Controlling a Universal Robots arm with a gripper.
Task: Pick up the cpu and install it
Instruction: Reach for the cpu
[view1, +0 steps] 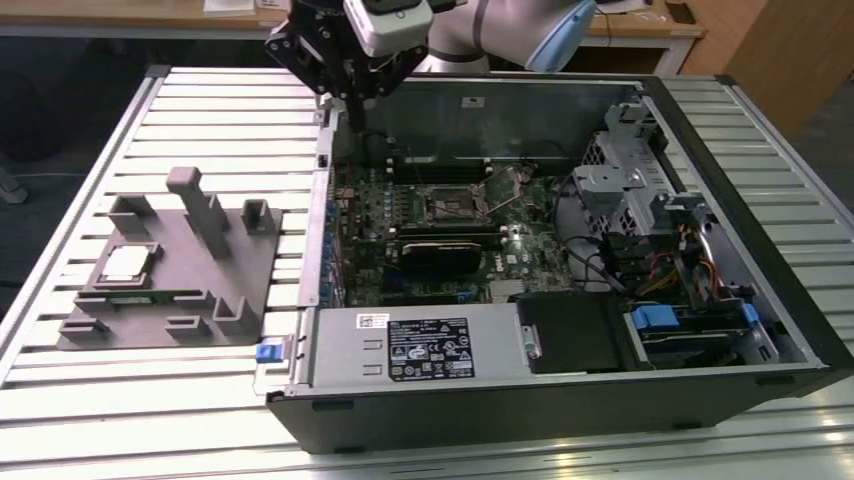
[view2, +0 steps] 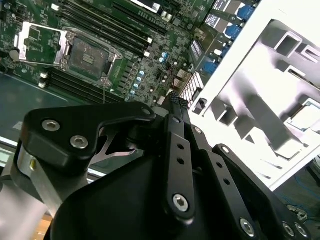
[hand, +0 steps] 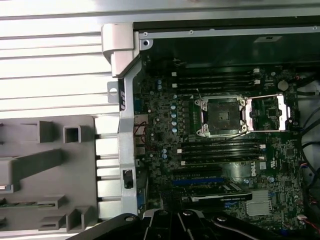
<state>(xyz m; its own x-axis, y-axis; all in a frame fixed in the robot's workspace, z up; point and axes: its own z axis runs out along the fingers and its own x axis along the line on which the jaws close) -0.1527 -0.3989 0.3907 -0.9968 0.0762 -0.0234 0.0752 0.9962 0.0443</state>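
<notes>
The cpu (view1: 126, 263), a small pale silver square, lies flat on the grey fixture (view1: 174, 300) at the exterior view's left, outside the computer case. In the second wrist view the cpu (view2: 305, 114) sits in a recess of the fixture. My gripper (view1: 350, 98) hangs above the case's back-left corner, well away from the cpu, with its fingers (view2: 176, 107) together and nothing between them. On the motherboard the empty socket (hand: 221, 116) stands uncovered, its metal load plate (hand: 267, 112) flipped open beside it. The same socket (view1: 447, 205) appears mid-board in the exterior view.
The open computer case (view1: 747, 330) lies on a slatted white table (view1: 214, 110). A white-labelled silver-grey box (view1: 420, 345) fills its front. Drive cages and cables (view1: 654, 230) crowd the exterior view's right. The case's metal wall (hand: 127, 125) stands between fixture and motherboard.
</notes>
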